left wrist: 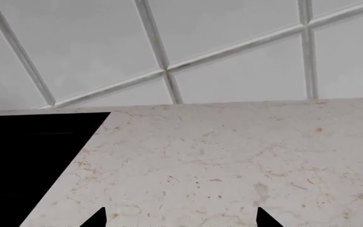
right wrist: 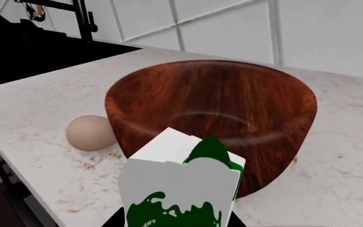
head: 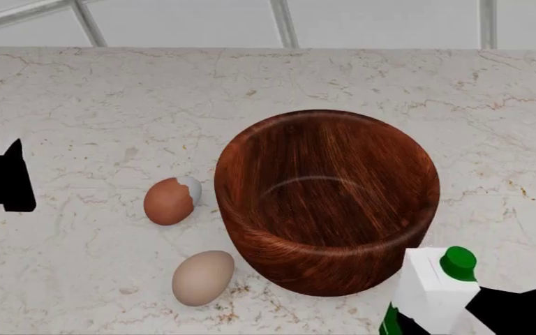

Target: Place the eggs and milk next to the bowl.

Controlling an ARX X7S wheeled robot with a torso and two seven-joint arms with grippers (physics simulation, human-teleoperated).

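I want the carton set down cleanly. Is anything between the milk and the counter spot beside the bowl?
Nothing visible. The milk, at the right gripper, already sits close against the bowl, and both eggs lie on the bowl's opposite side.

Glossy streaky wooden bowl (head: 329,202), veined marble counter (head: 91,125)

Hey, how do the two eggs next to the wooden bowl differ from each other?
The reddish-brown egg is darker than the pale beige egg, which is one even colour. The brown one has a whitish patch at one end; the beige one has none. The brown egg lies farther back along the bowl, the beige one nearer the counter's front. Both lie on the counter at the bowl's left side.
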